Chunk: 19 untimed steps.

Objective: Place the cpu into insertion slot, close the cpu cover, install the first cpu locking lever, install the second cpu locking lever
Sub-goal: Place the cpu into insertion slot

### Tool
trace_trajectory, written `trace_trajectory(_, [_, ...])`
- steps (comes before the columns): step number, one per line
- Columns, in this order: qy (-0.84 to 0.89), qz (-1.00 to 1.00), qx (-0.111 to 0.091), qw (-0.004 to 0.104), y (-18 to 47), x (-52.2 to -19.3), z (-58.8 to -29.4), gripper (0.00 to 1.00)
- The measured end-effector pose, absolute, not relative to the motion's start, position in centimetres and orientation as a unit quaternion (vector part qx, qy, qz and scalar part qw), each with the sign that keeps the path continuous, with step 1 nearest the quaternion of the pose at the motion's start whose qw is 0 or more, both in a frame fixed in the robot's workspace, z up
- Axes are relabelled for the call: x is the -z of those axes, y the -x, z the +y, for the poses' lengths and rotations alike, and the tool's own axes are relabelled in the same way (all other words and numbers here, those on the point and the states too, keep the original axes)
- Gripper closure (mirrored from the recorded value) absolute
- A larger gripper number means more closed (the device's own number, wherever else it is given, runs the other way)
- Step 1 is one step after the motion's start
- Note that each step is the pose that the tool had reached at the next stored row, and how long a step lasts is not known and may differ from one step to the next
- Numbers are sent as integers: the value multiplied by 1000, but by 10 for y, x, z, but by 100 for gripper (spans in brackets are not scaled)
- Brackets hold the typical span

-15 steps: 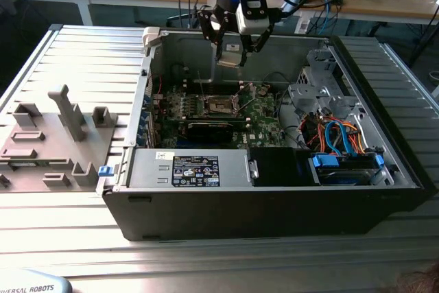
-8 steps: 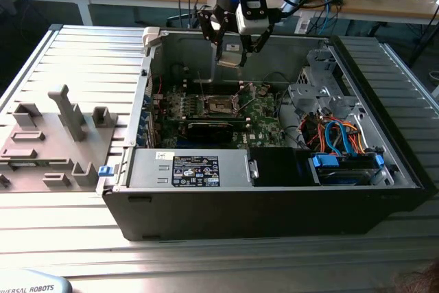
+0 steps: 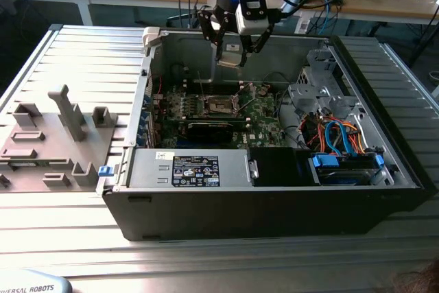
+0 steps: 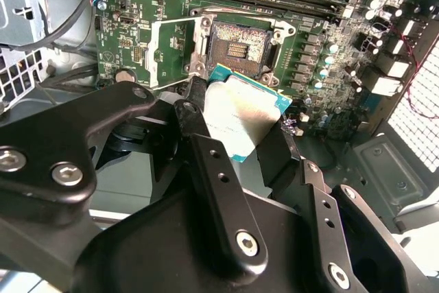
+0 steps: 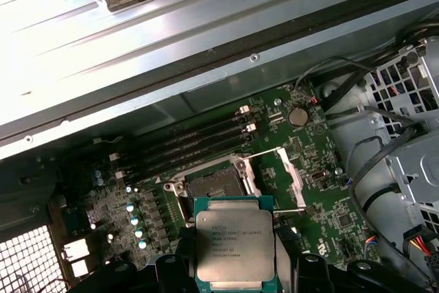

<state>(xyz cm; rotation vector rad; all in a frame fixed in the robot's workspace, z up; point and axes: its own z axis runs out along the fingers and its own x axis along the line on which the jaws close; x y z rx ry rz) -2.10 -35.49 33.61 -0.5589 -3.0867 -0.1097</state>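
Hovering above the insertion slot [image 5: 214,186], the pincer [image 3: 232,58] clamps the cpu [image 5: 235,250].

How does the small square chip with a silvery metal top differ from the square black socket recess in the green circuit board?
The silvery-topped cpu is a solid chip; the black insertion slot is an empty recess. The cpu is gripped by the gripper, off the green board; the insertion slot sits fixed in it. Both are square.
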Motion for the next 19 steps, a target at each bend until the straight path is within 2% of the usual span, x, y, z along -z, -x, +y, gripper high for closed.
trace_trajectory(19, [185,-982,35,1,21,-335,-355,46])
